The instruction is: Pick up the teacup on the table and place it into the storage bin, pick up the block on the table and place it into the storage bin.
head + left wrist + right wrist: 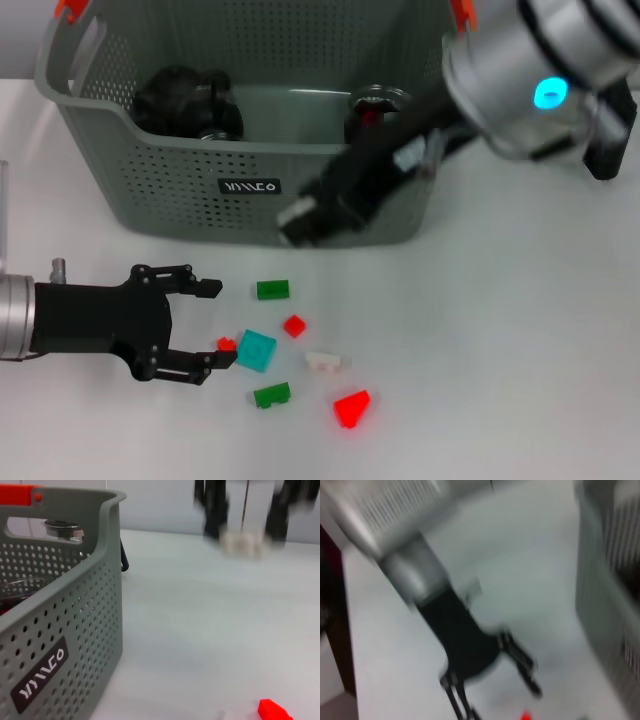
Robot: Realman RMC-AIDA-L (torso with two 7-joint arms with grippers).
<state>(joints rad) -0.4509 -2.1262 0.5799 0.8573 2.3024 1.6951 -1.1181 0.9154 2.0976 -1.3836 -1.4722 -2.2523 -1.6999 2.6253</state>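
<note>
Grey-green storage bin (190, 190): scattered blocks (257, 350) in front; left end effector (205, 328) released beside them; right end effector (310, 215), holding something, before its front wall.

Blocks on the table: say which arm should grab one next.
Left. The left gripper is open, low beside the small red block and teal block. The right gripper is blurred, up at the storage bin front.

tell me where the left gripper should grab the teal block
Take the teal block across two opposite flat sides, coming straight down from above. It lies flat on the table, turned diamond-wise, so rotate the wrist to match. The open left gripper sits just beside it; mind the small red piece touching its near corner.
</note>
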